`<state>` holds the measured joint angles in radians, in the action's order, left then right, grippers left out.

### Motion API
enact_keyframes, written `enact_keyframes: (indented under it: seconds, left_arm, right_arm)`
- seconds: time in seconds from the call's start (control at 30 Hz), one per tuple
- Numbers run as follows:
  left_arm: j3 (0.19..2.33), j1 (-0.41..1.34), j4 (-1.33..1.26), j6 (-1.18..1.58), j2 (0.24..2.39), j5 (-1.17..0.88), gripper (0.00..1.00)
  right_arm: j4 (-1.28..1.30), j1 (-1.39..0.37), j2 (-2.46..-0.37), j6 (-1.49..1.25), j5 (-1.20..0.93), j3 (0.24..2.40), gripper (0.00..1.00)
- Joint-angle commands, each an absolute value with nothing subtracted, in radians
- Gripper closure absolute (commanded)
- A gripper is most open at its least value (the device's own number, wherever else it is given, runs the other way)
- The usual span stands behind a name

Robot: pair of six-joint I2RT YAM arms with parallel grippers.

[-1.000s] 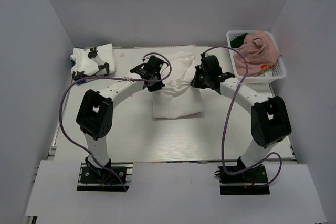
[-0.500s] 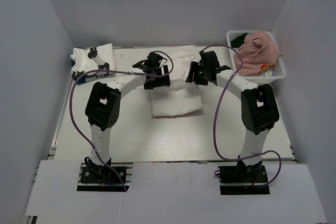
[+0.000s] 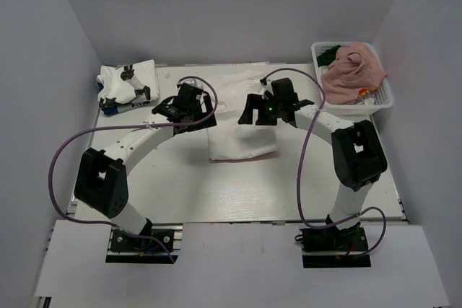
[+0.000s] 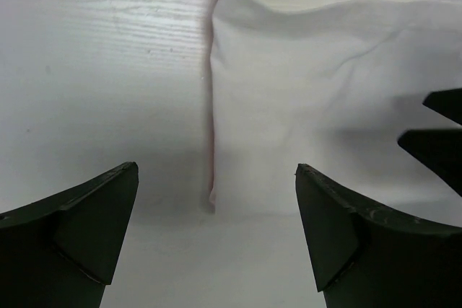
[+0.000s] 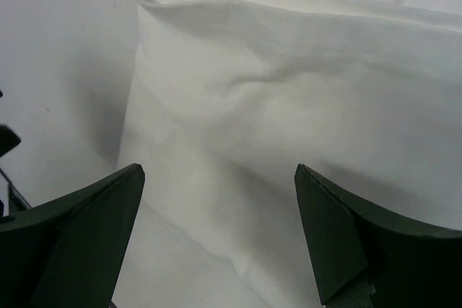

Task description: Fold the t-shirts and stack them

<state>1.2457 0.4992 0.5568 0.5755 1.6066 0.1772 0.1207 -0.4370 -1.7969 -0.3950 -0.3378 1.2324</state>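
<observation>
My left jaws and right jaws both stand wide apart, holding nothing, just above the folded white t-shirt point(image 3: 242, 146) lying flat mid-surface point(image 3: 180, 185), while beyond it a second white t-shirt point(image 3: 124, 81) sits far left and the pink t-shirt point(image 3: 354, 70) fills the basket point(image 3: 359, 105) far right.

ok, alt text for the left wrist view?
A folded white t-shirt lies flat on the pale table, seen past the open left gripper, whose dark fingers frame the bottom corners. A thin red line runs along the shirt's left edge; dark shapes intrude at the right edge.
</observation>
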Motion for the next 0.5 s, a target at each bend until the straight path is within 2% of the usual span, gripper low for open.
enact_keyframes:
  seconds: [0.0, 0.2, 0.23, 0.33, 0.4, 0.47]
  left_arm:
    - [1.171, 0.492, 0.593, 0.629, 1.552, 0.209, 0.00]
    - [1.108, 0.483, 0.560, 0.653, 1.532, 0.166, 0.00]
    - [1.108, 0.483, 0.546, 0.653, 1.545, 0.166, 0.00]
    - [1.115, 0.483, 0.496, 0.664, 1.604, 0.126, 0.00]
    - [1.155, 0.492, 0.495, 0.644, 1.644, 0.106, 0.00]
    - [1.166, 0.492, 0.495, 0.644, 1.689, 0.084, 0.00]
  right_arm:
    - [0.020, -0.456, -1.890, -0.449, -0.414, 1.296, 0.10]
    - [-0.084, -0.457, -2.070, -0.549, -0.359, 1.442, 0.10]
    - [-0.089, -0.454, -2.104, -0.551, -0.329, 1.535, 0.10]
    - [-0.083, -0.459, -2.131, -0.531, -0.296, 1.618, 0.10]
    - [-0.077, -0.456, -2.079, -0.515, -0.243, 1.594, 0.10]
    - [-0.107, -0.450, -1.975, -0.505, -0.181, 1.464, 0.10]
